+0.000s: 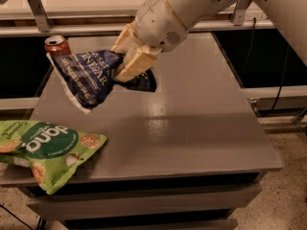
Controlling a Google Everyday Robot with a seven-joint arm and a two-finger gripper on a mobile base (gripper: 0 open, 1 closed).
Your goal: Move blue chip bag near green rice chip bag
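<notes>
The blue chip bag (88, 78) is a crinkled navy foil bag with white lettering, held tilted above the back left of the grey table (192, 128). My gripper (128, 63) is opening at the bag's right side, its tan fingers (134, 65) by the foil. The green rice chip bag (45, 150) lies flat at the table's front left corner, partly over the edge. The blue bag hangs a short way behind and to the right of the green bag, apart from it.
An orange soda can (56, 45) stands at the back left corner, partly hidden behind the blue bag. A white shelf rail (72, 13) runs along the back. Dark gaps flank the table on both sides.
</notes>
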